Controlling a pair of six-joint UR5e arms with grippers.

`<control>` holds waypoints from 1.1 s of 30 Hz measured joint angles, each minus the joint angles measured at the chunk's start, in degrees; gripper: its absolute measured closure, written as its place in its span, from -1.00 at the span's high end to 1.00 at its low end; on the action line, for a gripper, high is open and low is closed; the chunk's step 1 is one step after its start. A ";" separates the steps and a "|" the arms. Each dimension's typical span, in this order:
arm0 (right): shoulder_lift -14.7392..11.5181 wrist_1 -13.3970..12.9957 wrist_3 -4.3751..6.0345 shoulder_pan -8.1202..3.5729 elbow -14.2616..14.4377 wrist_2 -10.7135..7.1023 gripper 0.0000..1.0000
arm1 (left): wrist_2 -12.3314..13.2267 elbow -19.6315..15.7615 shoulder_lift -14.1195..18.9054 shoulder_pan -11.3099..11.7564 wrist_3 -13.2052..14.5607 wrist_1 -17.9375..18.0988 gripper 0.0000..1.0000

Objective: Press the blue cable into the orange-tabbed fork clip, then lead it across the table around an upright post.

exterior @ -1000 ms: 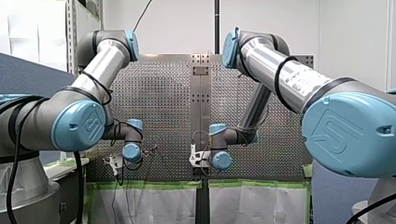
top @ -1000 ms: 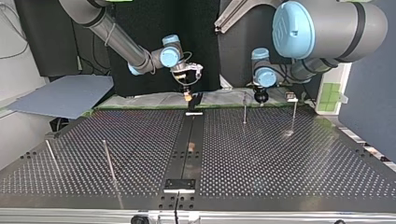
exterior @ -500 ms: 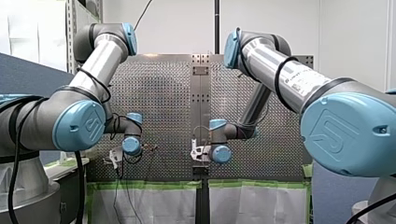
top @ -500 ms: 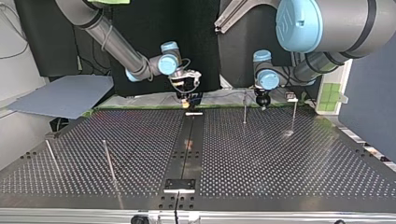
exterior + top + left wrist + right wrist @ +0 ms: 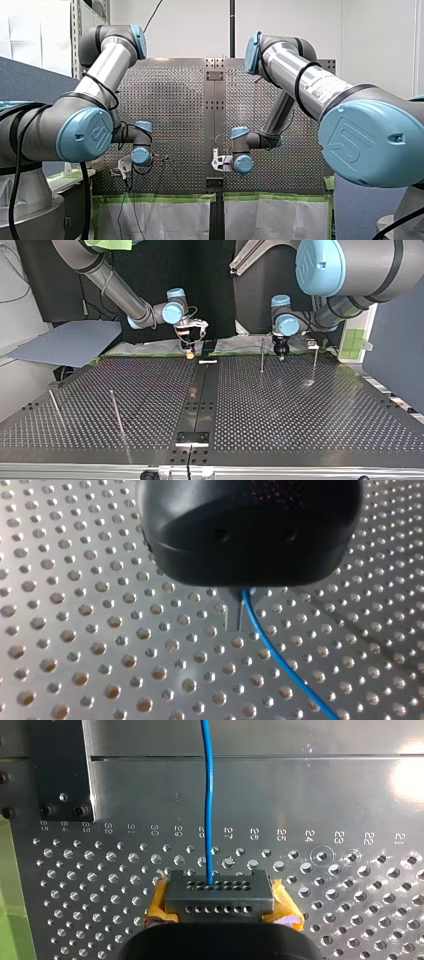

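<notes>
Leftward in the top view my right gripper [image 5: 190, 353] has slid, closed on the blue cable [image 5: 208, 820] running ahead over the table [image 5: 350, 795]; my left gripper [image 5: 239, 615] pinches it too. Thin, light, limp probably: grip short, keep tension.

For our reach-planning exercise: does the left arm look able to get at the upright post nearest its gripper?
Probably yes: my left gripper, jaws shut on the blue cable, hangs close beside that post, with only bare table between them.
</notes>
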 joint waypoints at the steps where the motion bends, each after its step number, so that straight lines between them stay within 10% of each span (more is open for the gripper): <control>1: 0.00 0.00 -0.06 0.00 0.01 -0.01 -1.00 | 0.26 0.00 0.00 0.02 0.43 0.00 -0.06; 10: 0.03 0.08 -0.20 0.21 0.04 -0.10 -1.00 | 0.18 -0.13 -0.01 0.12 2.28 -2.88 1.00; 33: 0.07 0.12 0.15 0.51 0.04 -0.50 -1.00 | 5.01 -6.89 0.35 0.24 4.07 -4.46 1.00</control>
